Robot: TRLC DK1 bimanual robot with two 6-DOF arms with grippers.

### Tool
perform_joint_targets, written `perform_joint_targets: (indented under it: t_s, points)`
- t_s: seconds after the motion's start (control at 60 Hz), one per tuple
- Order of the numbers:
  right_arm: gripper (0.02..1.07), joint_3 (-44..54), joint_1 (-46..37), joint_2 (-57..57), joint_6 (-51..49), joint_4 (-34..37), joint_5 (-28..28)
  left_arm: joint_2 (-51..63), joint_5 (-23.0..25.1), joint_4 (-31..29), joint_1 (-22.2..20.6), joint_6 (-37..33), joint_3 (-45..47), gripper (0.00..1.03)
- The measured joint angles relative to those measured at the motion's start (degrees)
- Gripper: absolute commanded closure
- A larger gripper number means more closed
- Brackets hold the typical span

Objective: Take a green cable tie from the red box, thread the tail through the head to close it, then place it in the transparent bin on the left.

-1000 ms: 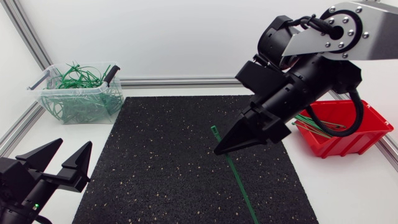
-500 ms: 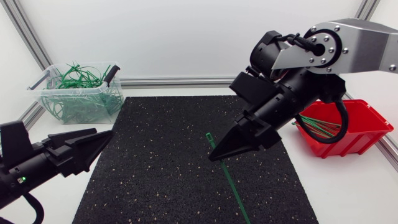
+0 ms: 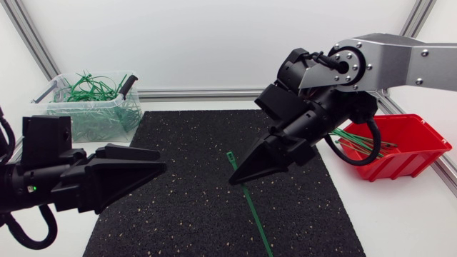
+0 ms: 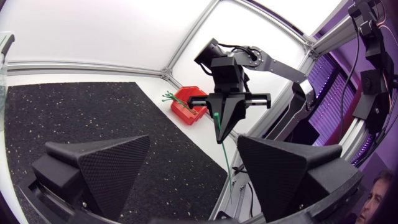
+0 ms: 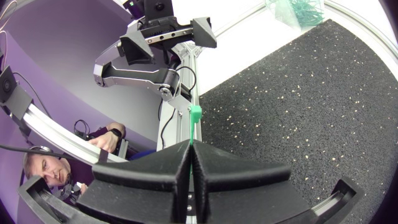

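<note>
Between the right gripper's (image 5: 190, 144) pressed-together fingertips, clamped: one green cable tie (image 3: 254, 214), thin, straight, not yet looped. Just past the tips, its small square head poking out; behind them, the long tail slanting down over the black mat (image 3: 178, 207). Ahead and well apart, the left gripper (image 3: 161, 161), fingers spread wide around nothing. Behind the right gripper, the red box (image 3: 410, 146) with more ties; far beyond the left one, the transparent bin (image 3: 93, 118), full of green loops.
</note>
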State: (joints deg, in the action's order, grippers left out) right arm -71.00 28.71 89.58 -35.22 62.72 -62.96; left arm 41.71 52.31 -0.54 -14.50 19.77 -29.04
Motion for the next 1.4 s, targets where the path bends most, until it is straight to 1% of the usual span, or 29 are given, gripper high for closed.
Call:
perform_joint_targets:
  t_s: [0.1, 0.167, 0.233, 0.3, 0.417, 0.45, 0.533, 0.65, 0.683, 0.783, 0.817, 0.9, 1.117, 1.133, 1.183, 1.217, 1.25, 1.283, 1.333, 1.4]
  points:
    - [1.01, 0.00, 0.00, 0.00, -0.46, -0.02, -2.14, 3.78, 0.24, 0.70, -2.82, 0.22, -2.67, 0.06]
    - [1.02, 0.00, 0.00, 0.00, -0.85, -0.02, -3.19, 6.01, 0.22, 2.97, -4.76, 1.22, -4.00, 0.08]
    - [1.02, 0.00, 0.00, 0.00, -1.09, 0.00, -3.91, 8.09, 0.35, 3.89, -6.91, 1.68, -5.38, 0.08]
    - [1.02, 0.00, 0.00, 0.00, -1.31, 0.00, -4.92, 10.12, 0.37, 5.05, -9.16, 1.92, -6.75, 0.12]
    - [1.02, 0.00, 0.00, 0.02, -2.43, 0.00, -6.14, 13.42, 0.39, 7.17, -11.91, 2.34, -8.41, 0.12]
    - [1.02, 0.02, 0.00, 0.02, -2.56, 0.00, -6.29, 14.40, 0.39, 7.65, -12.39, 2.34, -8.76, 0.12]
    - [1.02, 0.15, -0.31, 0.02, -2.58, 0.00, -6.78, 16.83, 0.39, 8.13, -13.42, 2.36, -9.70, 0.19]
    - [1.02, 0.26, -0.66, 0.02, -2.80, 0.00, -7.85, 19.19, 0.39, 8.24, -15.04, 2.36, -10.84, 0.20]
    - [1.02, 0.26, -0.70, 0.02, -2.97, 0.00, -8.07, 19.72, 0.39, 8.41, -15.61, 2.36, -11.21, 0.22]
    - [1.01, 0.26, -1.05, 0.02, -3.02, -0.02, -9.07, 21.09, 0.59, 9.33, -16.68, 2.40, -12.33, 0.23]
    - [1.01, 0.26, -1.31, 0.02, -3.23, 0.00, -9.27, 21.51, 0.61, 9.46, -16.81, 2.54, -12.61, 0.30]
    - [1.01, 0.26, -2.10, 0.07, -3.85, -0.02, -9.49, 22.45, 0.59, 10.23, -17.16, 2.78, -12.83, 0.39]
    - [1.01, 0.26, -2.69, 1.03, -4.04, -0.15, -10.21, 23.71, 0.63, 12.61, -17.40, 3.63, -12.83, 0.39]
    - [1.01, 0.26, -2.69, 1.11, -4.04, -0.20, -10.25, 23.71, 0.61, 12.90, -17.40, 3.87, -12.83, 0.40]
    - [1.02, 0.26, -2.69, 1.18, -4.04, -0.22, -10.34, 23.71, 0.66, 13.40, -17.40, 4.26, -12.83, 0.49]
    - [1.01, 0.26, -2.69, 1.18, -4.04, -0.24, -10.34, 23.82, 0.79, 13.57, -17.40, 4.37, -12.83, 0.53]
    - [1.01, 0.26, -2.69, 1.18, -4.04, -0.44, -10.34, 24.06, 0.79, 13.77, -17.40, 4.50, -12.83, 0.60]
    - [1.02, 0.26, -2.69, 1.18, -4.04, -0.50, -10.34, 24.46, 0.81, 14.03, -17.40, 4.70, -12.83, 0.70]
    - [1.01, 0.26, -2.69, 1.18, -4.04, -0.70, -10.34, 25.05, 0.79, 14.58, -17.40, 5.22, -12.83, 0.75]
    - [1.02, 0.26, -2.69, 1.18, -4.04, -0.87, -10.36, 25.59, 0.81, 15.02, -17.40, 5.81, -12.83, 0.77]
